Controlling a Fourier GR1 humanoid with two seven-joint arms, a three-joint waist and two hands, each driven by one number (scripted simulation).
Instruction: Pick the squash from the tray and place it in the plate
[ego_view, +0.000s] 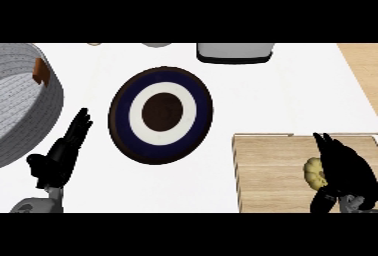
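Where the right forearm comes in at the near right corner, the black right hand (341, 167) lies over the wooden tray (269, 170), its fingers pointing toward the far side and bending down alongside the squash (316, 172). The squash is a pale yellow, ribbed, rounded shape that sits on the tray just to the left of the palm, touching the hand, which hides its right part. Whether the fingers are wrapped around the squash cannot be told; the hand covers that side of it. The tray is a light wood board with a raised rim, filling the near right part of the white counter (88, 65), and the squash is the only thing seen on it.

To the left of the tray, near the middle of the counter, lies the plate (161, 115): round, with a dark outer rim, a navy ring, a white ring and a dark brown centre. Nothing lies in it. It is apart from the tray.

Farther left, the left hand (63, 152) rests near the near left edge, fingers straight and pointing toward the far side, holding nothing. Beyond it, at the far left, stands a grey woven basket (29, 105) with a brown tab on its rim. At the far edge sits a white appliance (235, 51) with a dark base.
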